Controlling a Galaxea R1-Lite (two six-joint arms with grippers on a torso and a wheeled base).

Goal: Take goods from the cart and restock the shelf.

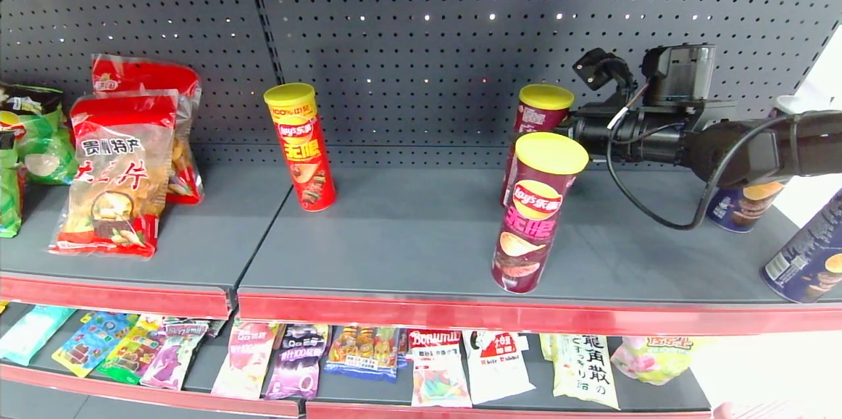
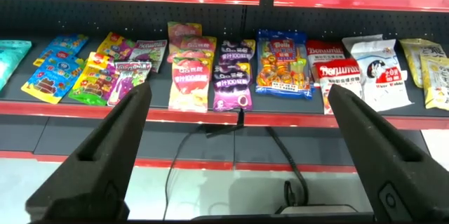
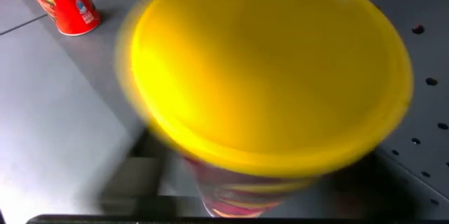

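- The far maroon can (image 1: 541, 110) stands upright towards the back of the upper shelf (image 1: 408, 235), just behind the near maroon can (image 1: 536, 215), which hides its lower half.
- Judged by its look, it is a light, stiff cardboard tube with a smooth, rather slippery wall. It is tall and narrow, so it should tip easily, and the crisps inside would break.
- Best hold: across the middle of the tube, squeezing gently. The yellow lid (image 3: 270, 69) probably only snaps on, so it is a poor place to grip.
- The right claw (image 1: 577, 131) comes in from the right, level with the far can's upper part. Its tip is hidden behind the two cans, but the claw is not closed on the can; I cannot tell whether it is opening.
- In the right wrist view the lid is blurred and very close, and the tube below it is cut off.
- The left claw (image 2: 238, 90) is spread wide and empty, facing the packets (image 2: 231, 76) on the lower shelf.
- A red can (image 1: 301, 146) stands well apart to the left. Of the two blue cans (image 1: 806, 254) at the right, one is cut off by the edge and the other is partly hidden by the right arm.
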